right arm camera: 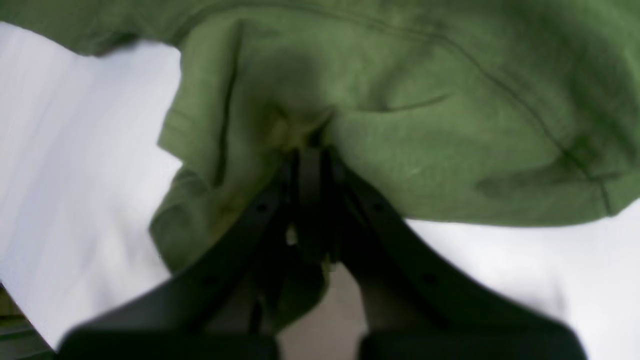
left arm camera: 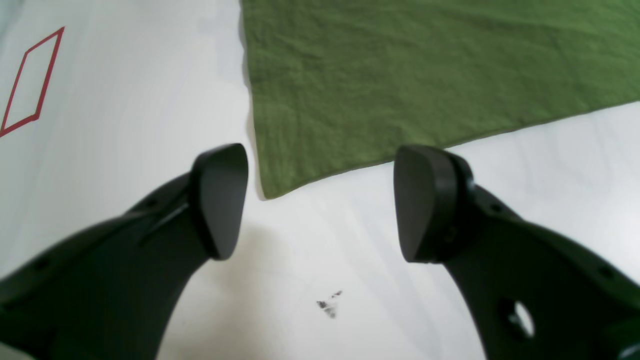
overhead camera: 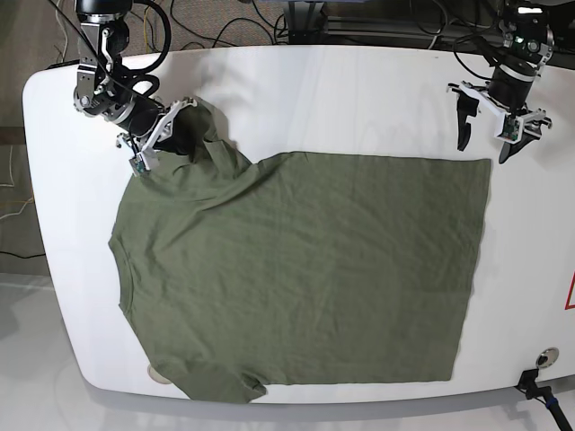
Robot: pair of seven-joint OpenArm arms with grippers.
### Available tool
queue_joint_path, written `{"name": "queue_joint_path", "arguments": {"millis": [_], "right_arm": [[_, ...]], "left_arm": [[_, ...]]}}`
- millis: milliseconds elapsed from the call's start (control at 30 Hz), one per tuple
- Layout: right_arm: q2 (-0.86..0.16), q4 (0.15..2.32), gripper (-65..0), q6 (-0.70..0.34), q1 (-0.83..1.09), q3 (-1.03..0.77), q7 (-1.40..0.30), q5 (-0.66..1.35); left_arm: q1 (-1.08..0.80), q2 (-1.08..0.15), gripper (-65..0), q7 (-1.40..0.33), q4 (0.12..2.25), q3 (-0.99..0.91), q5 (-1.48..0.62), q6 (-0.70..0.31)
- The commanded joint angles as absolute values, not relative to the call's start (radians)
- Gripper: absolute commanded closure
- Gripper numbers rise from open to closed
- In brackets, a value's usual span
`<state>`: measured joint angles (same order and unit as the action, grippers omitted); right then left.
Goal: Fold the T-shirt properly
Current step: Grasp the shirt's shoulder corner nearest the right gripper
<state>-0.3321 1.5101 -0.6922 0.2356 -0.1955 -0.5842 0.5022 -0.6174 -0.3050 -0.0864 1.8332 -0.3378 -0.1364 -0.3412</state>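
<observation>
My right fingers (right arm camera: 310, 150) pinch a bunched sleeve of the T-shirt (overhead camera: 305, 269). My left fingers (left arm camera: 320, 200) stand wide apart, empty, above the bench (left arm camera: 125, 125) at its hem corner.

Bare white table (overhead camera: 359, 99) runs along the far edge between the two arms, free to cross. The T-shirt (overhead camera: 305, 278) covers the middle and near left. The right edge lies bare beside the hem.

No readable text anywhere (only a red outline (left arm camera: 31, 82) on the table (left arm camera: 125, 100))
</observation>
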Motion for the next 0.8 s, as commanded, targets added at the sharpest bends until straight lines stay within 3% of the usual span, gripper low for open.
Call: {"name": "queue_joint_path", "arguments": {"millis": [0,267,533,767], "right_arm": [[-0.344,1.556,0.0,-0.698,0.226,-0.203,-0.581,0.512],[-0.346,1.745,0.0,-0.698,0.245,-0.206,-0.666,0.537],[-0.33,1.706,0.0,-0.649,0.196,-0.206,-0.649,0.47],[-0.319,1.695,-15.7,-0.639,0.186,-0.207,-0.639,0.414]], "left_arm": [[-0.618,-0.315,-41.8,-0.057,1.846,-0.342,-0.148,-0.337],[-0.616,-0.316,-40.8,-0.085,1.841,-0.347,-0.15,-0.332],[-0.607,-0.316,-39.7,-0.071,1.851,-0.335,-0.115,-0.339],[-0.599,-0.316,-41.3,-0.094,1.854,-0.335,-0.117,-0.335]]}}
